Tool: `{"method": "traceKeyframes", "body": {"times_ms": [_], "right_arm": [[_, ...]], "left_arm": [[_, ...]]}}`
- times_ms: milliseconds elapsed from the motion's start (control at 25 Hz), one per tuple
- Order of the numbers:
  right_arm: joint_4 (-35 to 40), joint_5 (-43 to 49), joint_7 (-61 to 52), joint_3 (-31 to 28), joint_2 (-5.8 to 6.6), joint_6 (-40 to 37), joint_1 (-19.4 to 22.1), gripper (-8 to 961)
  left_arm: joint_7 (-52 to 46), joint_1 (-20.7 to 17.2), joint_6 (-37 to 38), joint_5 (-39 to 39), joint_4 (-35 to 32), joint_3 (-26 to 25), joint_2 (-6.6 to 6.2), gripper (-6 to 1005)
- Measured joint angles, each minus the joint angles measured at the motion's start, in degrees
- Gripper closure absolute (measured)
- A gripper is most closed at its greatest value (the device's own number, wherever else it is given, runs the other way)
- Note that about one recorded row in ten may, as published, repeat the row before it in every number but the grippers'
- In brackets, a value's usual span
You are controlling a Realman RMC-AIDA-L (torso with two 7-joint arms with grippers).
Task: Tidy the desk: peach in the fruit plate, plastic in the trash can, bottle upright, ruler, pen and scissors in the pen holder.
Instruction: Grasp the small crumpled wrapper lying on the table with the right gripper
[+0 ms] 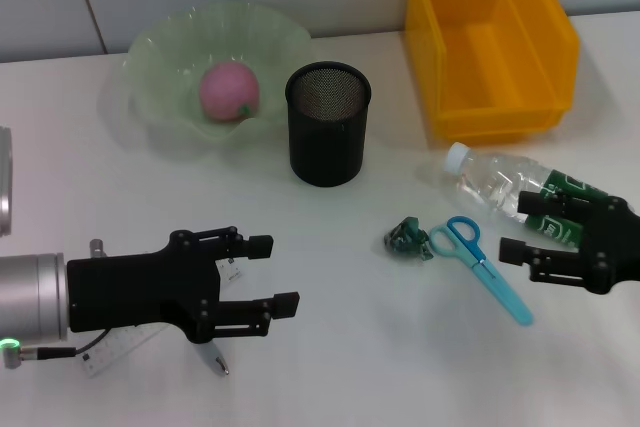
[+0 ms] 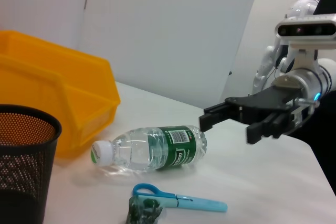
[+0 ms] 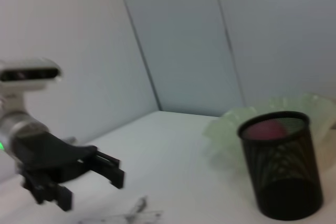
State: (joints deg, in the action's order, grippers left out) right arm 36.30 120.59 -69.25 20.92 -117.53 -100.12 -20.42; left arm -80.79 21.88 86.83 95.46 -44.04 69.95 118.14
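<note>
On the white bench (image 1: 330,367), at about 8 o'clock in the head view, the left end effector (image 1: 272,275) is held low with its fingers apart and nothing between them; a ruler (image 1: 112,352) and a pen (image 1: 213,357) are partly hidden beneath it. At 11 o'clock the pale green fruit plate (image 1: 160,62) is seen with the pink peach (image 1: 230,90) lying in it. Just beside it, near 12 o'clock, the black mesh pen holder (image 1: 328,137) stands upright; no contents can be made out inside it. At 1 o'clock the yellow trash can (image 1: 545,37) is set against the wall, its visible interior bare. Near the centre, a crumpled green piece of plastic (image 1: 406,239) lies touching the blue scissors (image 1: 485,267). At 3 o'clock the bottle (image 1: 495,185) lies on its side, white cap toward the pen holder. Over its base end the right end effector (image 1: 518,226) is held with fingers apart, gripping nothing.
</note>
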Motion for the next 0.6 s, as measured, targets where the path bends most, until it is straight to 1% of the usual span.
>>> {"method": "traceKeyframes", "body": {"times_ms": [160, 440, 520, 560, 600], "right_arm": [[-1.3, -0.9, 4.2, 0.0, -1.5, 4.1, -1.1, 147], [-5.0, -3.2, 8.1, 0.7, -1.47, 7.4, -3.3, 147], [-5.9, -3.0, 8.5, 1.7, -1.44, 9.0, -4.2, 147], [-6.1, -3.0, 8.5, 3.2, -1.41, 10.4, -4.8, 147], [-6.1, -3.0, 8.5, 3.2, -1.41, 10.4, -4.8, 147]], "left_arm": [[-0.6, 0.4, 0.0, -0.4, 0.2, 0.0, 0.13, 213], [-1.2, 0.5, -0.3, -0.7, 0.3, 0.0, 0.19, 213], [-1.2, 0.5, -0.4, -0.7, 0.3, 0.0, 0.23, 213], [-1.2, 0.6, -0.4, -0.7, 0.3, 0.0, 0.26, 213], [-1.2, 0.6, -0.4, -0.7, 0.3, 0.0, 0.26, 213]]}}
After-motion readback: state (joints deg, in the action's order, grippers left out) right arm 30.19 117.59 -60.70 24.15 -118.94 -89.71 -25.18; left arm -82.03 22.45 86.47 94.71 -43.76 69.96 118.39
